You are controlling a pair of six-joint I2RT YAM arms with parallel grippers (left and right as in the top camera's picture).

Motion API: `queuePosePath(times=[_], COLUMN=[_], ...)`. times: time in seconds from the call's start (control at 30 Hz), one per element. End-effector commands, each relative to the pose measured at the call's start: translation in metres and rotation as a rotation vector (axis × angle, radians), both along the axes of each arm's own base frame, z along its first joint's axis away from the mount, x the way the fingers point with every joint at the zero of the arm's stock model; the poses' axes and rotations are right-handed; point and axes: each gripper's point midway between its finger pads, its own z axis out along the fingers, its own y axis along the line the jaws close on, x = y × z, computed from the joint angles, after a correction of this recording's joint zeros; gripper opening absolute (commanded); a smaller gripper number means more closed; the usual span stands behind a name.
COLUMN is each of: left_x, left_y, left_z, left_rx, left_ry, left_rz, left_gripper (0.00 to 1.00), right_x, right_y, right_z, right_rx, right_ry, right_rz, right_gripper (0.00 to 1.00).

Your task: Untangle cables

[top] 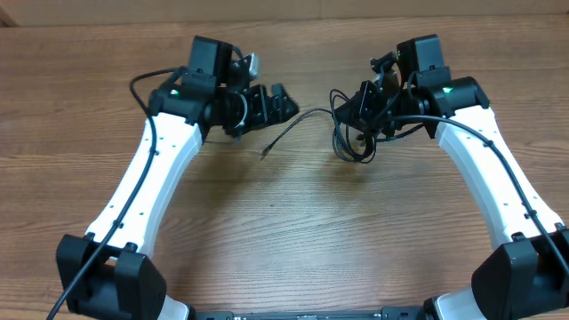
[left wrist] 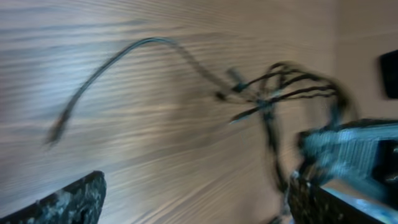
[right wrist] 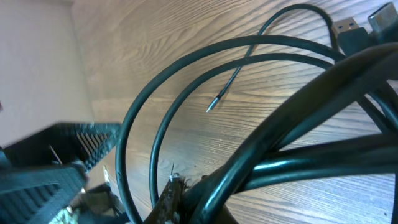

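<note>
The cables (top: 349,142) sit in a black knot of loops right at the tip of my right gripper (top: 357,111), above the wooden table (top: 284,231). My right gripper is squeezed closed on that knot. In its wrist view the loops (right wrist: 280,155) bunch up just in front of it. One thin cord (top: 289,129) runs out of the knot toward my left gripper (top: 286,102). The cord ends in the air near that gripper and does not touch it. My left gripper is wide open, with nothing between its fingers (left wrist: 71,199).
</note>
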Motion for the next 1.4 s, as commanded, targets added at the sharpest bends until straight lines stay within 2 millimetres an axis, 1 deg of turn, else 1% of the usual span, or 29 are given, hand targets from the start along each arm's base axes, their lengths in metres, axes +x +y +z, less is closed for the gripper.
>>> queuePosePath(times=[0.0, 0.03, 0.1, 0.13, 0.17, 0.23, 0.3, 0.4, 0.5, 0.67, 0.7, 0.73, 0.77, 0.8, 0.87, 0.9, 0.97, 1.0, 1.03, 1.07, 1.1, 1.17, 1.3, 1.33, 1.37], left_x=[0.009, 0.015, 0.021, 0.023, 0.023, 0.024, 0.022, 0.019, 0.017, 0.015, 0.014, 0.013, 0.011, 0.010, 0.007, 0.007, 0.006, 0.007, 0.008, 0.009, 0.010, 0.012, 0.017, 0.018, 0.017], left_y=[-0.023, -0.029, -0.038, -0.047, -0.050, -0.058, -0.067, -0.077, -0.084, -0.086, -0.088, -0.089, -0.092, -0.094, -0.099, -0.100, -0.105, -0.106, -0.106, -0.106, -0.105, -0.104, -0.097, -0.092, -0.087], left_z=[-0.001, -0.002, -0.005, -0.006, -0.008, -0.019, -0.028, -0.027, -0.023, -0.022, -0.022, -0.022, -0.022, -0.023, -0.026, -0.027, -0.032, -0.033, -0.035, -0.037, -0.037, -0.038, -0.039, -0.041, -0.045], left_rx=[-0.131, -0.164, -0.219, -0.266, -0.285, -0.308, -0.328, -0.346, -0.365, -0.383, -0.384, -0.384, -0.382, -0.378, -0.369, -0.363, -0.343, -0.335, -0.328, -0.321, -0.317, -0.309, -0.281, -0.263, -0.239], left_ry=[0.068, 0.074, 0.086, 0.091, 0.100, 0.138, 0.169, 0.161, 0.156, 0.212, 0.220, 0.221, 0.222, 0.223, 0.226, 0.227, 0.241, 0.251, 0.262, 0.262, 0.259, 0.248, 0.172, 0.141, 0.118], left_rz=[0.019, 0.019, -0.003, -0.043, -0.059, -0.072, -0.096, -0.131, -0.149, -0.119, -0.117, -0.119, -0.125, -0.128, -0.133, -0.130, -0.102, -0.083, -0.060, -0.047, -0.041, -0.041, -0.079, -0.103, -0.126], left_gripper=[0.93, 0.93, 0.92, 0.91, 0.89, 0.87, 0.80, 0.73, 0.72, 0.71, 0.67, 0.65, 0.57, 0.53, 0.45, 0.44, 0.37, 0.29, 0.24, 0.16, 0.04, 0.04, 0.04, 0.04, 0.04], right_x=[-0.006, -0.008, -0.011, -0.013, -0.013, -0.017, -0.018, -0.017, -0.018, -0.017, -0.017, -0.017, -0.017, -0.016, -0.014, -0.013, -0.013, -0.013, -0.013, -0.013, -0.013, -0.010, -0.003, -0.001, 0.003], right_y=[0.011, 0.014, 0.018, 0.020, 0.021, 0.025, 0.027, 0.026, 0.026, 0.026, 0.026, 0.026, 0.027, 0.027, 0.027, 0.028, 0.028, 0.028, 0.028, 0.028, 0.027, 0.023, 0.011, 0.009, 0.008], right_z=[0.010, 0.009, 0.009, 0.009, 0.009, 0.009, 0.009, 0.008, 0.008, 0.008, 0.008, 0.008, 0.009, 0.009, 0.010, 0.011, 0.011, 0.011, 0.011, 0.011, 0.011, 0.009, 0.010, 0.013, 0.021], right_rx=[-0.001, -0.003, -0.005, -0.006, -0.007, -0.003, -0.004, -0.007, -0.007, -0.007, -0.007, -0.007, -0.006, -0.006, -0.003, -0.002, -0.001, -0.001, -0.001, -0.002, -0.001, -0.011, 0.001, 0.024, 0.070], right_ry=[-0.064, -0.067, -0.067, -0.071, -0.077, -0.078, -0.077, -0.077, -0.077, -0.078, -0.078, -0.078, -0.081, -0.085, -0.096, -0.100, -0.103, -0.102, -0.102, -0.101, -0.099, -0.085, -0.054, -0.059, -0.073], right_rz=[0.079, 0.093, 0.108, 0.117, 0.128, 0.147, 0.151, 0.149, 0.149, 0.149, 0.149, 0.149, 0.149, 0.149, 0.149, 0.148, 0.148, 0.148, 0.148, 0.148, 0.144, 0.114, 0.051, 0.047, 0.053], right_gripper=[0.04, 0.04, 0.04, 0.04, 0.04, 0.04, 0.04, 0.04, 0.04, 0.04, 0.04, 0.04, 0.04, 0.04, 0.04, 0.04, 0.04, 0.04, 0.04, 0.04, 0.04, 0.04, 0.04, 0.04, 0.04])
